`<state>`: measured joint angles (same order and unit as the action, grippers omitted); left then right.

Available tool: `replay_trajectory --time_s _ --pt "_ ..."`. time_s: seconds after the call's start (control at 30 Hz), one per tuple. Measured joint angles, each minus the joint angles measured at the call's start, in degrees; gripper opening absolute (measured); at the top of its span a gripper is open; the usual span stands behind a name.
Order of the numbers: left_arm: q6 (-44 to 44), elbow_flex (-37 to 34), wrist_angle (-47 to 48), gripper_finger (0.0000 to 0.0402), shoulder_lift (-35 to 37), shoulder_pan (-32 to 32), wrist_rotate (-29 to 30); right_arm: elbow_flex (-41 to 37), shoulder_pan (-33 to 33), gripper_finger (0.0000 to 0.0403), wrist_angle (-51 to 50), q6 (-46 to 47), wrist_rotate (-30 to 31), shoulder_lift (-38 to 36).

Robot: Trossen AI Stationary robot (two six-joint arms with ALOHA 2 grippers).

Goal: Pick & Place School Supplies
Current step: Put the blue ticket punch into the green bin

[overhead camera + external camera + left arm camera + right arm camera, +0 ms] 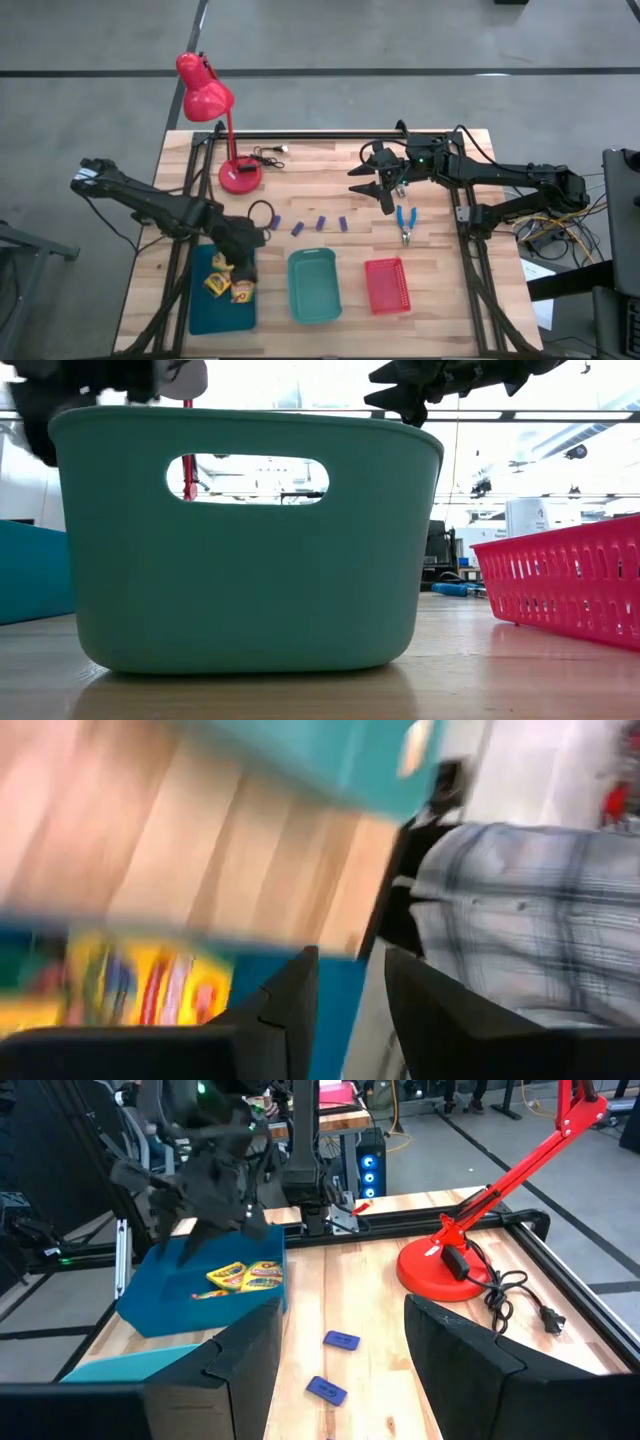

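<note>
- Left claw [243, 262] above the blue tray [200, 305] at the worktop's [440, 300] front left corner; fingers narrowly parted, nothing seen between them.
- Crayon boxes [228, 282] lying inside that blue tray, just under the left claw.
- Right claw [372, 178] raised over the rear middle of the worktop, fingers spread wide, holding nothing.
- Purple blocks [320, 223] in a loose row across the worktop's middle, behind the green tray [313, 285].
- Blue-handled pliers [405, 222] on the boards behind the red tray [387, 284], toward the right edge.
- Red lamp [212, 110] near the rear left corner.
</note>
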<state>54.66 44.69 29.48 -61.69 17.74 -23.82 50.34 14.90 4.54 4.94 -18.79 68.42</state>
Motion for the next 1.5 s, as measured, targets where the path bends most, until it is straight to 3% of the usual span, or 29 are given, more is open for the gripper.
replay_trajectory --time_s 0.17,0.33,0.43,0.5,0.73,1.0,1.5 --pt "-9.56 0.04 -6.64 0.0122 0.22 -1.33 8.83 0.01 0.00 0.0205 0.00 5.77 -0.08 0.00" --pt "-19.37 1.66 -6.74 0.0122 0.96 -2.71 30.15 -0.02 0.02 0.0205 -1.68 7.39 -0.08 0.00" --pt "-20.50 2.57 -6.25 0.0122 1.96 -3.21 43.90 -0.02 0.00 0.0205 -2.77 9.76 0.53 0.00" --pt "-19.99 3.08 -5.73 0.0122 2.90 -3.67 49.48 -0.02 0.00 0.0205 -4.14 11.45 1.47 0.00" --pt "-14.64 6.89 3.50 0.0122 3.95 -7.51 50.23 -0.04 0.00 0.0205 -7.43 11.61 4.67 0.00" --pt "-8.82 10.46 10.38 0.0122 3.45 -9.42 46.95 -0.04 0.00 0.0205 -7.30 11.09 5.47 0.00" --pt "-6.27 10.45 10.18 0.0122 2.73 -9.40 47.28 -0.04 0.00 0.0206 -7.28 11.15 5.39 0.00"
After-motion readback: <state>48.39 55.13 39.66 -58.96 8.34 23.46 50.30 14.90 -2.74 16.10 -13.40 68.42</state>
